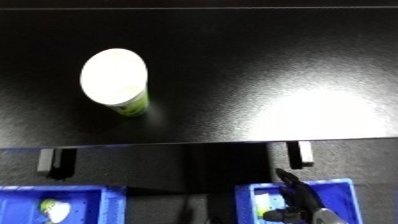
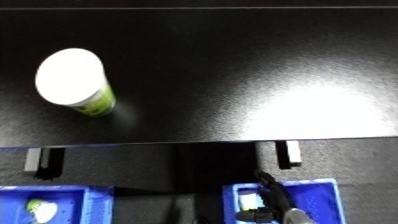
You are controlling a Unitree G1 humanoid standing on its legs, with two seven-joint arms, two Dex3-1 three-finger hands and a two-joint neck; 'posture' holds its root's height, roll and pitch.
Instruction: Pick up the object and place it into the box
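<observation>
- White-lidded cylindrical tub with a green-and-white label [image 1: 118, 80] stands upright toward the left edge of the glossy black worktop [image 1: 293, 75] — label text unreadable.
- Right hand [image 1: 300, 200], black, sits over the blue plastic bin [image 1: 342, 192] at bottom right — can't tell its finger state.
- Second blue bin [image 1: 80, 197] at bottom left holds something white-green.

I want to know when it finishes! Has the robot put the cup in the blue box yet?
Not yet. The cup stands upright on the black table, untouched. The right hand is low over the right blue bin, holding nothing that I can see. Each blue bin, including the left bin, already holds something. Grabbing, lifting and dropping the cup remain.
</observation>
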